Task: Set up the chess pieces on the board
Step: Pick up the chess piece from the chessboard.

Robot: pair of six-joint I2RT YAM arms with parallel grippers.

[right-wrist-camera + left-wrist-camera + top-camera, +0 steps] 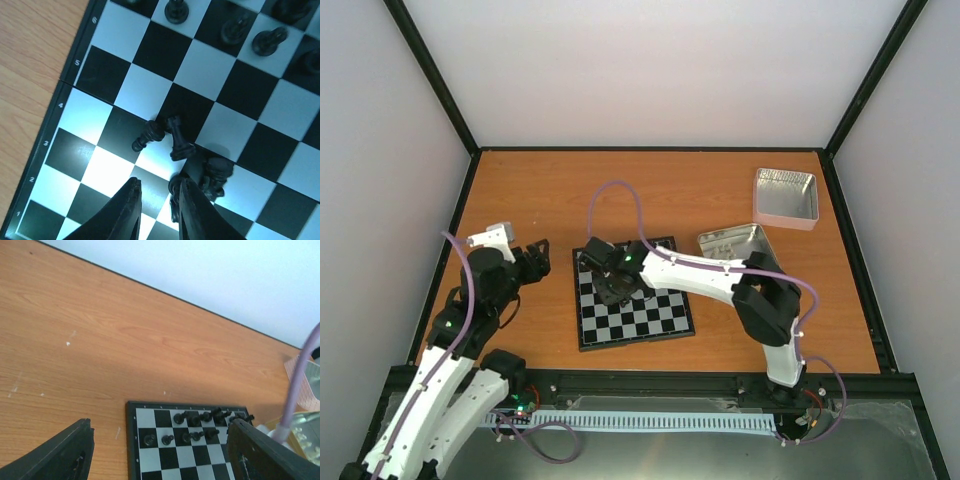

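Several chess pieces [177, 142] toppled on the board [195, 65], one part-hidden behind right gripper [160, 184]

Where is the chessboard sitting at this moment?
In the top view the board lies in the middle of the table, between the two arms. The right gripper is over it and a metal tin lies just beyond its far right corner.

Numbers 6 to 1 line the edge of the board [60, 107].
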